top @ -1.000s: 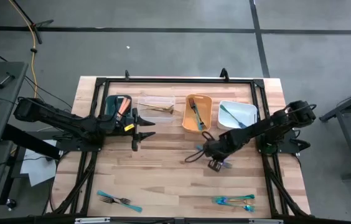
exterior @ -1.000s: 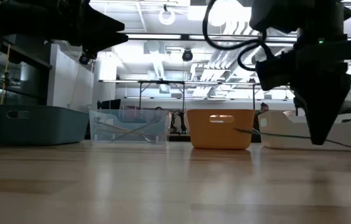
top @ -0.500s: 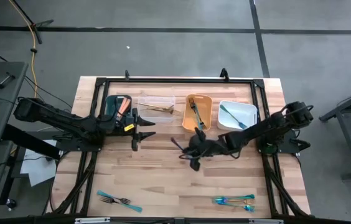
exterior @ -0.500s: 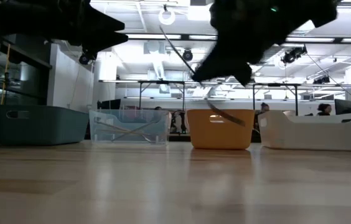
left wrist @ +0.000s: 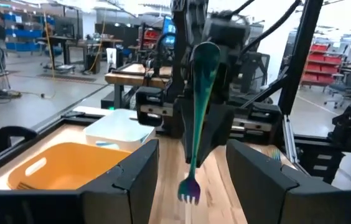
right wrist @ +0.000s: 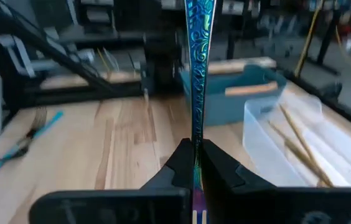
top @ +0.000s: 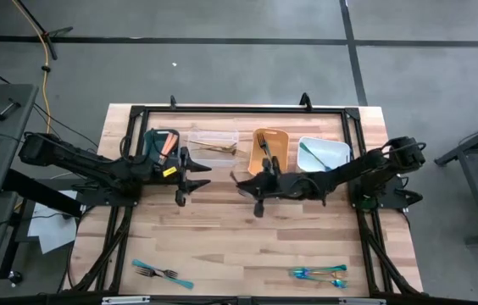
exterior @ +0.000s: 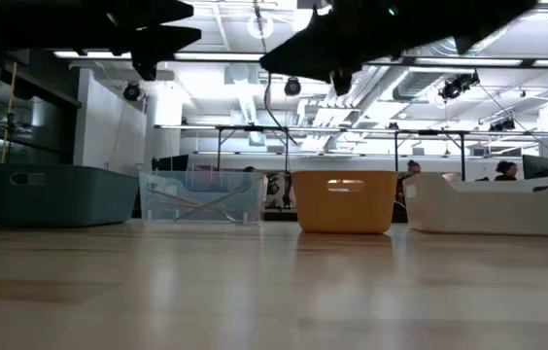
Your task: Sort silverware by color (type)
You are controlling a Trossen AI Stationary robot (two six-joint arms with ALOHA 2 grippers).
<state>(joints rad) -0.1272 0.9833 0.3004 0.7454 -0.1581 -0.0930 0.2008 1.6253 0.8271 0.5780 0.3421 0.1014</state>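
Your right gripper [right wrist: 194, 163] pinches iridescent fork [left wrist: 196, 118], raised near orange bin [top: 270, 155]; left gripper [top: 195, 175] spread, empty.

Along the upper edge of my wooden table [top: 222, 246], in the high view, four bins stand in a row. From the picture's left: a dark teal bin [top: 151, 141], a clear bin [top: 213, 135], an orange bin [top: 279, 154] and a white bin [top: 334, 152]. In the low view I see the same row at mid-height: teal [exterior: 55, 194] at the left, clear [exterior: 203, 198], orange [exterior: 344, 201], white [exterior: 493, 203] at the right. A black frame [top: 239, 108] runs around the tabletop. At the high view's upper left a yellow cable [top: 46, 68] trails over the grey floor [top: 222, 51]. Beyond the table, the low view shows a workshop with ceiling lights [exterior: 255, 58].
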